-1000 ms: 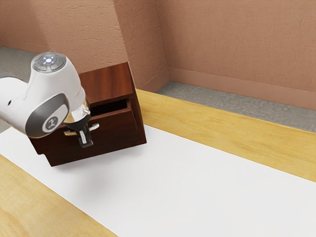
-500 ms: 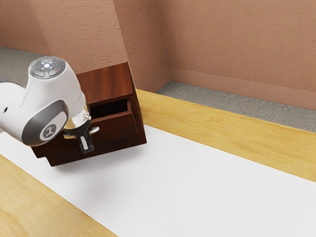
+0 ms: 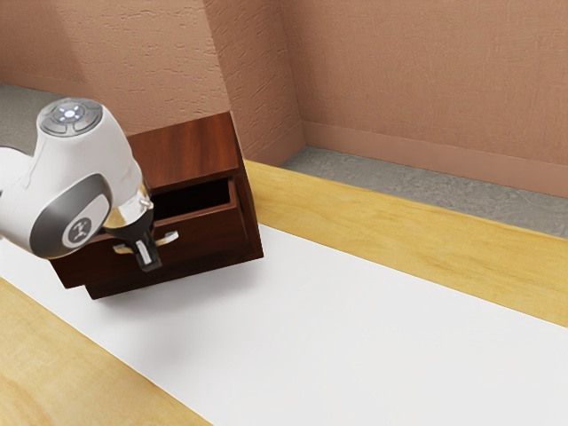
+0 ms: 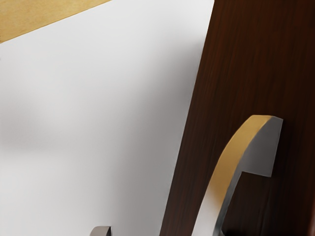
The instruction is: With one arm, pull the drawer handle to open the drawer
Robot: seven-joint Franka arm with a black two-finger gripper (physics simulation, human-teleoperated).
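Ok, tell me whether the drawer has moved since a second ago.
Yes. The drawer has slid further out of the cabinet, toward the exterior view's bottom; the dark gap under the cabinet's top has widened.

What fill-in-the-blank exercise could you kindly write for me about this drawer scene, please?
1. The drawer of the dark wooden cabinet stands partly ____.
2. The cabinet rests on a ____ mat.
3. The tool is at the handle on the drawer's ____.
Missing words: open; white; front.
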